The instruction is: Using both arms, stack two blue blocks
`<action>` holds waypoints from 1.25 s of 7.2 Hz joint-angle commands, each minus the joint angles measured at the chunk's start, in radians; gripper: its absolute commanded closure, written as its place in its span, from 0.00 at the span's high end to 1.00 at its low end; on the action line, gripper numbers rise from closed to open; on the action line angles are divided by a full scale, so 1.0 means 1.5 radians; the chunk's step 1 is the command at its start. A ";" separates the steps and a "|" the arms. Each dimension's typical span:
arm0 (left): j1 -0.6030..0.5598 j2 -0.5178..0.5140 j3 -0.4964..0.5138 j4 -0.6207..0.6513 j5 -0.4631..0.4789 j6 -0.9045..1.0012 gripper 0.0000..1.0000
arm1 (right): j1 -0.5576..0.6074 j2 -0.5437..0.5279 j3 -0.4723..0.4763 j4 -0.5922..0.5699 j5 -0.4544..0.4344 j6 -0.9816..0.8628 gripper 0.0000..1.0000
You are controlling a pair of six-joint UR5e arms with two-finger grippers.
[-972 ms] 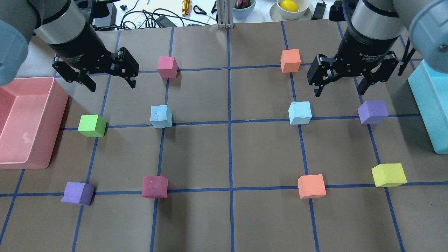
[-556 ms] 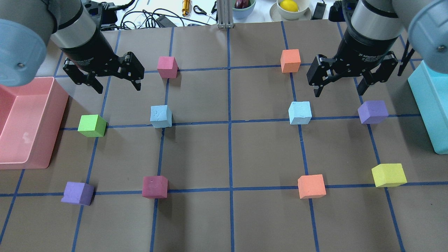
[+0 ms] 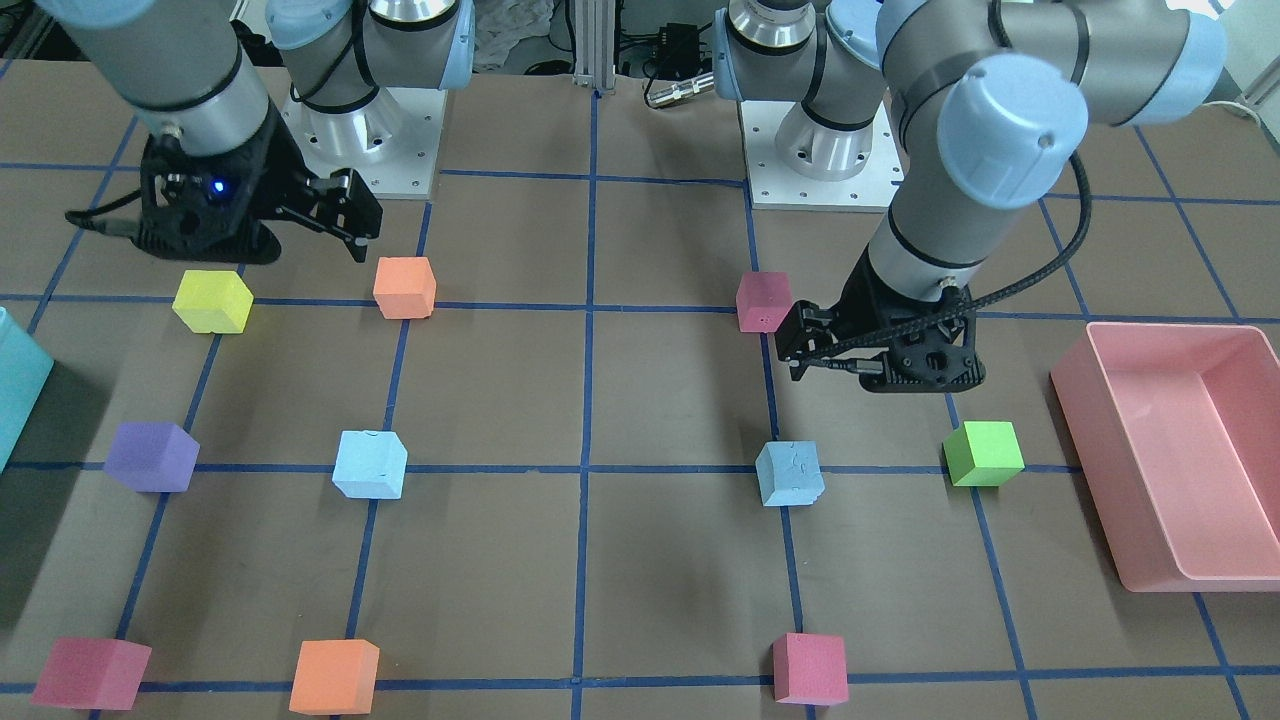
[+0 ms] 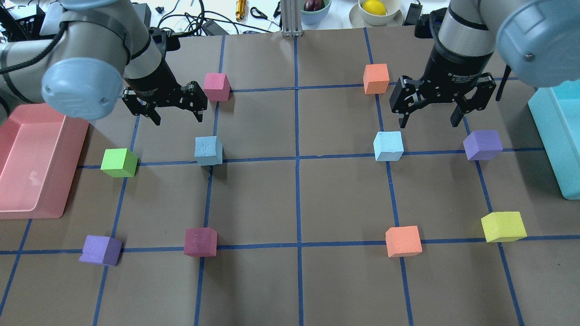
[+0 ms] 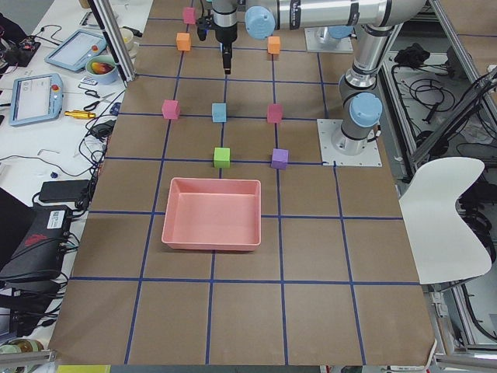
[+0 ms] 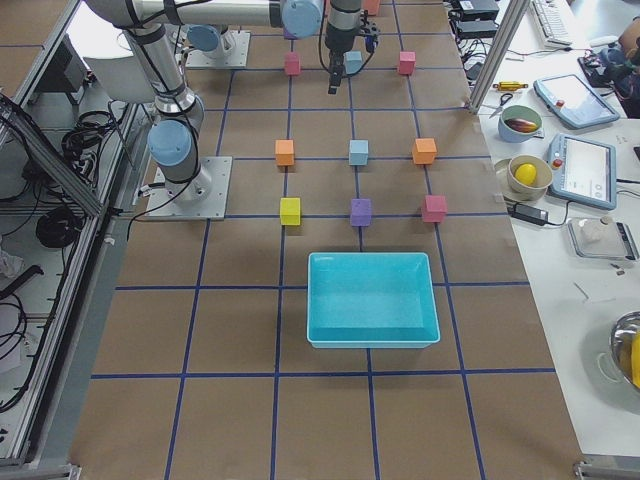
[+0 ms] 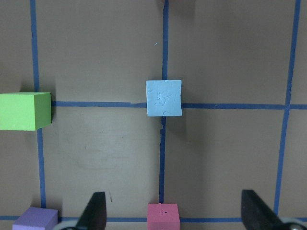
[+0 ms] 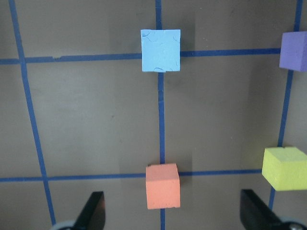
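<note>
Two pale blue blocks sit apart on the taped grid: the left one and the right one. My left gripper is open and empty, hovering just behind and left of the left blue block, which is centred in the left wrist view. My right gripper is open and empty, hovering behind and right of the right blue block, which shows in the right wrist view. In the front-facing view the blocks lie in front of each gripper.
A pink bin stands at the left edge and a teal bin at the right. Other cubes stand nearby: green, pink, orange, purple, maroon, orange, yellow, purple.
My left arm has swung right, bringing its open gripper close to the left blue block. My right gripper has shifted slightly left. No block has moved.
</note>
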 commanded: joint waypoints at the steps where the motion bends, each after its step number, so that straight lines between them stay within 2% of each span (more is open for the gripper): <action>1: -0.003 -0.054 -0.054 0.101 0.001 0.000 1.00 | -0.001 0.105 0.001 -0.131 0.000 -0.008 1.00; 2: -0.003 -0.083 -0.067 0.147 0.000 0.000 1.00 | -0.001 0.143 0.002 -0.176 0.002 -0.009 1.00; 4: -0.004 -0.125 -0.097 0.216 -0.001 -0.002 1.00 | -0.002 0.197 0.016 -0.219 -0.004 -0.008 1.00; 6: -0.008 -0.151 -0.097 0.218 0.001 0.002 1.00 | -0.002 0.219 0.078 -0.300 -0.002 -0.007 1.00; 8: -0.008 -0.163 -0.099 0.218 0.001 -0.001 1.00 | -0.002 0.231 0.098 -0.312 0.003 -0.008 1.00; 9: -0.008 -0.166 -0.099 0.217 0.001 0.003 1.00 | -0.002 0.243 0.099 -0.341 0.005 -0.007 1.00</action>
